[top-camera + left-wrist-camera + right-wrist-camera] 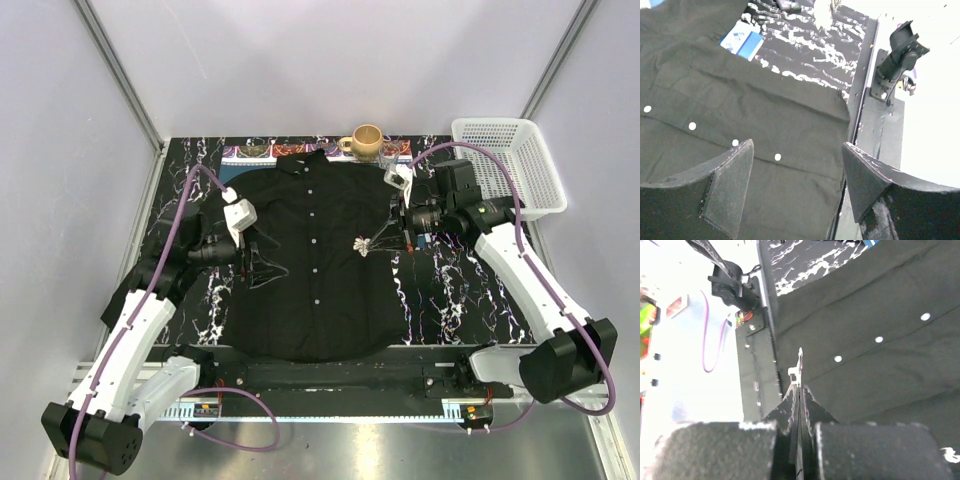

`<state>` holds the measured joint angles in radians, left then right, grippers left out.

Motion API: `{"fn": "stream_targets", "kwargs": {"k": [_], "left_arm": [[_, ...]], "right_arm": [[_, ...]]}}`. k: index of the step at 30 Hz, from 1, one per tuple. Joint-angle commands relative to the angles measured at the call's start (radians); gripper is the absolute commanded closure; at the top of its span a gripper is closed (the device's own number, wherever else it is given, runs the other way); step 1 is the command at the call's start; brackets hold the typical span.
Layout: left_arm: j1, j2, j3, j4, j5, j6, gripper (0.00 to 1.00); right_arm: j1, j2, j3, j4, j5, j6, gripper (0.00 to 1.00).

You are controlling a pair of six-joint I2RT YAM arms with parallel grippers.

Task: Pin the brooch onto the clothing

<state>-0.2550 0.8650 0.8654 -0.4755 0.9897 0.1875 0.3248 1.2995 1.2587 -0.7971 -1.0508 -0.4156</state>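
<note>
The black button-up shirt (315,250) lies flat on the table, collar at the far side, white buttons down its front. My right gripper (372,240) is shut on the small silvery brooch (361,247) and holds it over the shirt's right chest, right of the button row. In the right wrist view the brooch (798,367) sticks out past the shut fingertips (790,400), above the shirt (875,315). My left gripper (262,255) is open and empty at the shirt's left side. In the left wrist view its fingers (730,185) spread wide over the shirt (765,110).
A tan mug (365,140) stands behind the collar. A white basket (505,165) sits at the back right. A blue and white card (742,42) lies on the marbled black table (440,290) past the shirt. The table's front rail (330,375) runs along the near edge.
</note>
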Motion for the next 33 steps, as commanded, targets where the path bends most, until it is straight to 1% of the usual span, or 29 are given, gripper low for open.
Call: {"fn": "stream_targets", "kwargs": {"k": [1, 2, 3, 4, 5, 6, 7, 8, 10, 11, 12, 14, 16, 18, 19, 20, 22, 23, 30, 33], "left_arm": [[-0.009, -0.014, 0.006, 0.237, 0.078, -0.242, 0.24], [-0.021, -0.032, -0.024, 0.286, 0.07, -0.293, 0.21], [-0.029, -0.04, -0.037, 0.392, 0.058, -0.381, 0.2], [-0.041, -0.049, -0.045, 0.432, 0.017, -0.413, 0.2], [-0.07, -0.055, -0.043, 0.472, -0.011, -0.437, 0.19], [-0.082, -0.054, -0.037, 0.501, -0.035, -0.479, 0.2], [-0.102, -0.04, -0.028, 0.515, -0.064, -0.499, 0.2], [-0.107, -0.031, -0.014, 0.552, -0.071, -0.557, 0.2], [-0.118, -0.011, -0.011, 0.6, -0.082, -0.618, 0.19], [-0.121, -0.003, -0.009, 0.638, -0.083, -0.666, 0.18], [-0.124, 0.003, -0.009, 0.655, -0.085, -0.689, 0.15], [-0.139, 0.019, -0.017, 0.718, -0.08, -0.742, 0.13], [-0.157, 0.023, -0.022, 0.744, -0.086, -0.758, 0.12], [-0.17, 0.026, -0.02, 0.736, -0.098, -0.749, 0.12], [-0.179, 0.031, -0.019, 0.736, -0.103, -0.746, 0.13], [-0.182, 0.034, -0.016, 0.736, -0.106, -0.737, 0.14], [-0.197, 0.042, 0.0, 0.738, -0.1, -0.723, 0.17], [-0.202, 0.043, 0.004, 0.738, -0.095, -0.708, 0.18], [-0.276, 0.06, 0.046, 0.681, -0.097, -0.593, 0.19], [-0.291, 0.071, 0.061, 0.66, -0.103, -0.562, 0.22]], "right_arm": [[0.028, -0.098, -0.097, 0.47, -0.081, 0.614, 1.0], [0.036, -0.106, -0.141, 0.542, -0.075, 0.752, 1.0], [0.039, -0.115, -0.16, 0.67, -0.077, 0.817, 1.0], [0.042, -0.12, -0.174, 0.72, -0.078, 0.875, 1.0], [0.051, -0.118, -0.197, 0.766, -0.084, 0.984, 1.0], [0.056, -0.12, -0.206, 0.862, -0.087, 1.039, 1.0], [0.062, -0.123, -0.229, 0.907, -0.094, 1.143, 1.0], [0.069, -0.126, -0.24, 0.993, -0.095, 1.188, 1.0], [0.083, -0.143, -0.252, 1.027, -0.092, 1.241, 1.0], [0.094, -0.149, -0.255, 1.027, -0.091, 1.239, 1.0], [0.095, -0.163, -0.255, 1.021, -0.089, 1.232, 1.0], [0.099, -0.172, -0.257, 0.98, -0.087, 1.197, 1.0], [0.099, -0.184, -0.254, 0.964, -0.09, 1.163, 1.0], [0.106, -0.192, -0.246, 0.932, -0.095, 1.137, 1.0], [0.112, -0.195, -0.23, 0.912, -0.104, 1.083, 1.0], [0.118, -0.197, -0.219, 0.845, -0.104, 1.048, 1.0], [0.138, -0.201, -0.191, 0.768, -0.098, 0.947, 1.0], [0.145, -0.203, -0.188, 0.73, -0.094, 0.925, 1.0], [0.177, -0.203, -0.165, 0.687, -0.087, 0.847, 1.0], [0.192, -0.198, -0.147, 0.65, -0.08, 0.799, 1.0]]}}
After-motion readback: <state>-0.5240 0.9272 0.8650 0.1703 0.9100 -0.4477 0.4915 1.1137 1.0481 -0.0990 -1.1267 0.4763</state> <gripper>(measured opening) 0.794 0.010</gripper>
